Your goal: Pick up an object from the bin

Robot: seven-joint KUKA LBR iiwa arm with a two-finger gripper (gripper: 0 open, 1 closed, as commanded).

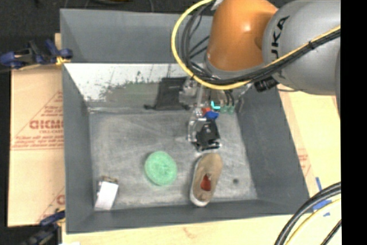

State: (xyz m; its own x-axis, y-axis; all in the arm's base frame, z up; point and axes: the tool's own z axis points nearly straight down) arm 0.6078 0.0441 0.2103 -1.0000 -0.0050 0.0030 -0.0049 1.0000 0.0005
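Observation:
My gripper point(205, 143) hangs low over the right half of the bin floor, just above the far end of a small tan shoe point(206, 178) with a red inside. The shoe lies lengthwise near the bin's front wall. A round green sponge-like disc point(160, 168) lies to the left of the shoe. A small white box point(107, 193) sits in the front left corner. Nothing shows between the fingers.
The arm with its orange cover and yellow cables reaches in from the right over the bin's back right part. A dark flat thing point(170, 92) leans against the back wall, behind the gripper.

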